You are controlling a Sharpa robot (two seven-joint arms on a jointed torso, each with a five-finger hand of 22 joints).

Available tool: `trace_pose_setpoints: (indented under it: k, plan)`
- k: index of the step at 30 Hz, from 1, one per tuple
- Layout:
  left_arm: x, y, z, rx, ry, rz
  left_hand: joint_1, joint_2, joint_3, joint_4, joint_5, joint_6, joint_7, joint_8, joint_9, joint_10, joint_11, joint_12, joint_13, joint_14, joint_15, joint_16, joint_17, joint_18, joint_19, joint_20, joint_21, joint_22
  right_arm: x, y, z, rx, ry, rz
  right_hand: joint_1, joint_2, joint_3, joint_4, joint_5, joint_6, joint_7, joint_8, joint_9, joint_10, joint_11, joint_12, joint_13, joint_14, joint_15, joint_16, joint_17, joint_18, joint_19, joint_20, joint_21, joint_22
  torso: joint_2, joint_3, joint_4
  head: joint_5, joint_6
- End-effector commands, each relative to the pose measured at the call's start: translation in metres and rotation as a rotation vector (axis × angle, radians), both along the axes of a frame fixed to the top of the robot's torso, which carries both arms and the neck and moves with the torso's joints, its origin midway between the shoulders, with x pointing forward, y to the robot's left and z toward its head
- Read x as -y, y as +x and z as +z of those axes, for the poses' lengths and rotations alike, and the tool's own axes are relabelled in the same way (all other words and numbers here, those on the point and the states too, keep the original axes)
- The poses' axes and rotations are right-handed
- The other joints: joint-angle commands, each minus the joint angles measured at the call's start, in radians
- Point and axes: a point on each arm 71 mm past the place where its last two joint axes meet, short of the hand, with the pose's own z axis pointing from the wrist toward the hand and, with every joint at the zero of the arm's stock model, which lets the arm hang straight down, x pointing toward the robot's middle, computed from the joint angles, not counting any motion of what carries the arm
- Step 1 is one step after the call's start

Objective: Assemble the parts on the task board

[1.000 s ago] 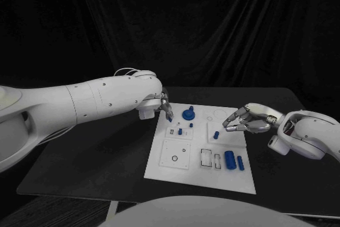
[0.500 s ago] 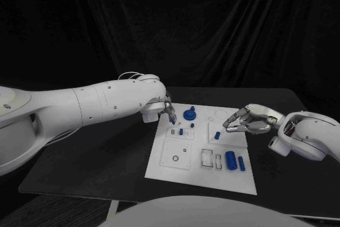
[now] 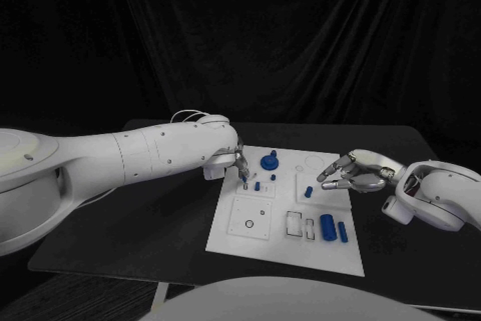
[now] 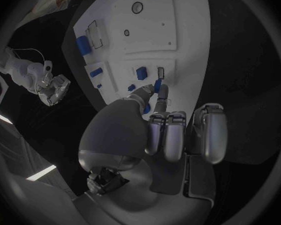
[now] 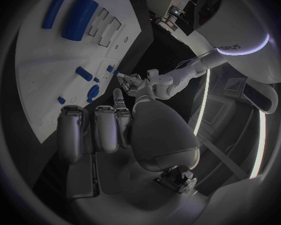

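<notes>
Nearest the robot, the task board (image 3: 286, 248) shows a bare white stretch, and it lies lengthwise on the black table (image 3: 140, 231). A little farther up the board lie a large blue cylinder (image 3: 326, 224) and, just beside it toward the right edge, a thinner blue rod (image 3: 342, 230); a pair of rectangular cut-outs (image 3: 299, 224) sits to their left, and a square plate with a round hole (image 3: 249, 216) lies further left.

Farther on, a small blue peg (image 3: 308, 192) stands near the board's right side, close to the right hand (image 3: 355, 174). That hand hovers over the board's right edge with its fingers curled in and nothing visible between them (the wrist view shows the same loose curl).

Across the board, the left hand (image 3: 233, 158) reaches down with its fingertips (image 4: 160, 92) pinching a small blue pin (image 4: 158, 85) over a slot by another small blue piece (image 3: 258, 185); whether the pin touches the board I cannot tell.

Farthest away, a round blue knob (image 3: 269, 161) stands near the board's far end.
</notes>
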Motion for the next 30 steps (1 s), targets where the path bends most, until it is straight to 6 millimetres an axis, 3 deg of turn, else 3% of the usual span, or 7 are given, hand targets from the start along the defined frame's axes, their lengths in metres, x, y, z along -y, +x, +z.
trace_pose_setpoints:
  k: [1, 12, 30]
  plan:
    - [-0.002, 0.0, -0.001, 0.022, 0.041, 0.018, -0.008, 0.001, 0.005, 0.001, 0.006, 0.007, -0.006, 0.008, 0.003, 0.104, -0.004, 0.004, 0.263, 0.104, -0.008, 0.003, 0.263, 0.015, 0.051, -0.009, -0.007, 0.204, 0.0, -0.001, -0.001, 0.0, -0.005, -0.012, 0.022, 0.024, -0.003, -0.005, -0.003, 0.0, 0.003, -0.003, -0.001, 0.042, -0.007, -0.008, -0.171, 0.048, -0.007, -0.005, -0.001, 0.014, 0.052, 0.008, -0.004, 0.224, 0.0, -0.0001, 0.0005, 0.0, 0.0]
    - [0.001, -0.007, -0.013, -0.005, 0.036, 0.012, -0.02, -0.001, 0.006, 0.005, 0.008, 0.008, -0.007, 0.01, 0.005, 0.104, -0.006, 0.004, 0.263, 0.104, -0.01, 0.003, 0.263, 0.016, 0.05, -0.01, -0.012, 0.202, 0.0, -0.001, -0.001, 0.004, -0.002, -0.013, 0.022, 0.024, -0.003, -0.005, -0.004, 0.001, 0.003, -0.003, -0.001, 0.042, -0.007, -0.008, -0.17, 0.048, -0.007, -0.005, -0.003, 0.014, 0.052, 0.008, -0.004, 0.224, 0.0, -0.0001, 0.0006, 0.002, 0.0]
    - [-0.004, -0.008, -0.015, 0.0, 0.031, 0.025, -0.021, -0.001, 0.008, 0.006, 0.009, 0.007, -0.008, 0.01, 0.005, 0.104, -0.006, 0.004, 0.263, 0.104, -0.01, 0.003, 0.263, 0.016, 0.049, -0.011, -0.015, 0.201, 0.0, 0.0, -0.001, 0.004, -0.003, -0.014, 0.022, 0.024, -0.003, -0.006, -0.004, 0.001, 0.003, -0.003, -0.001, 0.042, -0.006, -0.008, -0.17, 0.048, -0.007, -0.006, -0.004, 0.014, 0.051, 0.008, -0.004, 0.223, 0.0, -0.0002, 0.0003, 0.003, 0.0]
